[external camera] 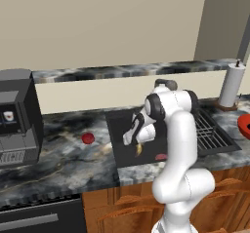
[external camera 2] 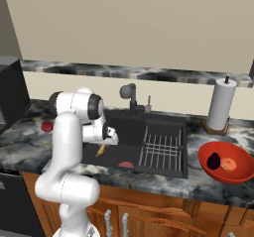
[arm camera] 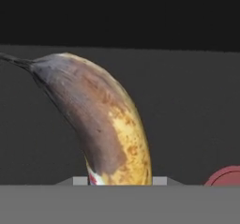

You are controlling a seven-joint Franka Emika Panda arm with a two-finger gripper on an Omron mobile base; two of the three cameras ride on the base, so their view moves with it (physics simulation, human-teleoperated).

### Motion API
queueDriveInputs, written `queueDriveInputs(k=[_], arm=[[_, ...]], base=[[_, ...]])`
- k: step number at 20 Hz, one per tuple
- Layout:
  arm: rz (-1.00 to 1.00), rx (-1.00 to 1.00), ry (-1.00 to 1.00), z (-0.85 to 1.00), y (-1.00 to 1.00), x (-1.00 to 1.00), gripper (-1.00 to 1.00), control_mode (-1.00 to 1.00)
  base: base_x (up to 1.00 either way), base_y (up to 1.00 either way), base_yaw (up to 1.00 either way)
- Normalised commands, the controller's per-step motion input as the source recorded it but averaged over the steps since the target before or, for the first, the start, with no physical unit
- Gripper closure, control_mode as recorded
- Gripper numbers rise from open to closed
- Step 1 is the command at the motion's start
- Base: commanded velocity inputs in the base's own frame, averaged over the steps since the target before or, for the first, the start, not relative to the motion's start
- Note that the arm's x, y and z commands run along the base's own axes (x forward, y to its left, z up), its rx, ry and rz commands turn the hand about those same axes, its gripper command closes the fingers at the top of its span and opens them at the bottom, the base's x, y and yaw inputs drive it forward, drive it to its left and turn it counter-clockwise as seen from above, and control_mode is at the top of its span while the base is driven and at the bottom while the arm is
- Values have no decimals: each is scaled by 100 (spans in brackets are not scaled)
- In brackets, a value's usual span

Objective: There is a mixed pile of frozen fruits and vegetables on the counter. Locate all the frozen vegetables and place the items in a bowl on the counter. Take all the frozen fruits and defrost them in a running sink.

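Jaws clenched on banana (arm camera: 110,124) by one end; long axis hangs down from gripper (external camera: 138,146) over sink (external camera: 119,125) basin, near its front-left corner. Next, by my reading: release.

Spotty brown-yellow banana (arm camera: 110,124) hangs over the black sink (external camera 2: 163,127), a red fruit (external camera 2: 126,165) already down in it. Red bowl (external camera 2: 208,169) holds two veggies; another red fruit (external camera: 88,138) sits on the table (external camera: 63,154).
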Motion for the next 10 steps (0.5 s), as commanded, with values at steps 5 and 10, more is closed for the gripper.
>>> queueDriveInputs(k=[5,10], arm=[[-9,3,0,-45,0,24,100,-100],[-6,4,1,-39,0,5,-100,-100]], base=[[0,0,0],[0,0,0]])
